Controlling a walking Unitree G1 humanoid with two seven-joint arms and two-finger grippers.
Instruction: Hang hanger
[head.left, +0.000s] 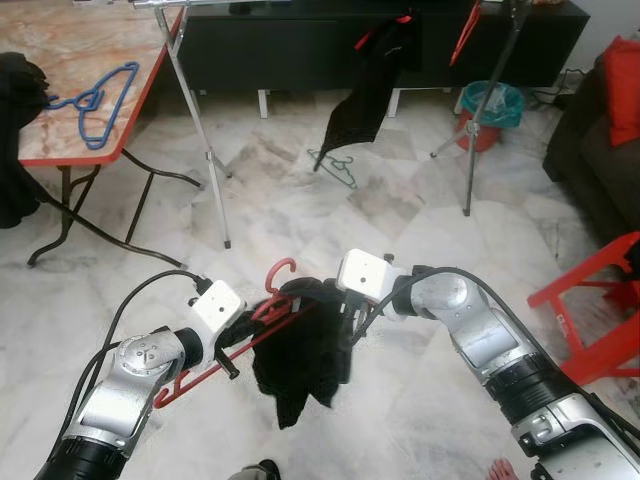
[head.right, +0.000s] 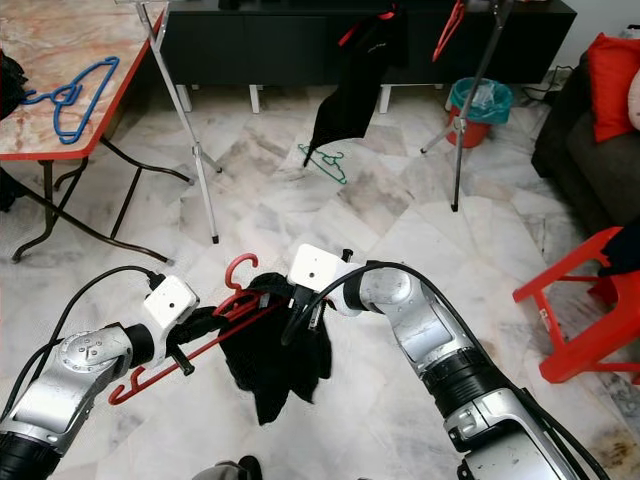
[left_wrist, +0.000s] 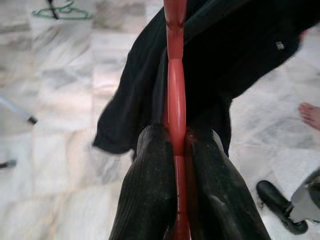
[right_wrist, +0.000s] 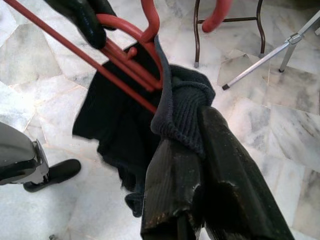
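The left claw (left_wrist: 176, 150), arm bent low, is clamped on the red plastic hanger (head.left: 262, 312). The right claw (right_wrist: 192, 145), arm reaching inward, pinches the black knit garment (head.left: 300, 360) draped over that hanger. Beyond the hanger lies open marble floor (head.left: 300, 210), then the metal clothes rack (head.left: 195, 110).

— What sort of floor is that?

— Pale grey-veined marble tile floor (head.left: 290, 205), glossy under bright light. A folding table with a marbled orange top and red edge (head.left: 75, 50) stands at the left on thin black legs.

— And further back?

— A long black low cabinet (head.left: 300, 45) on white feet, 1 red plastic chair (head.left: 590, 300) at the right, a dark sofa with a red cushion (head.left: 622, 90).
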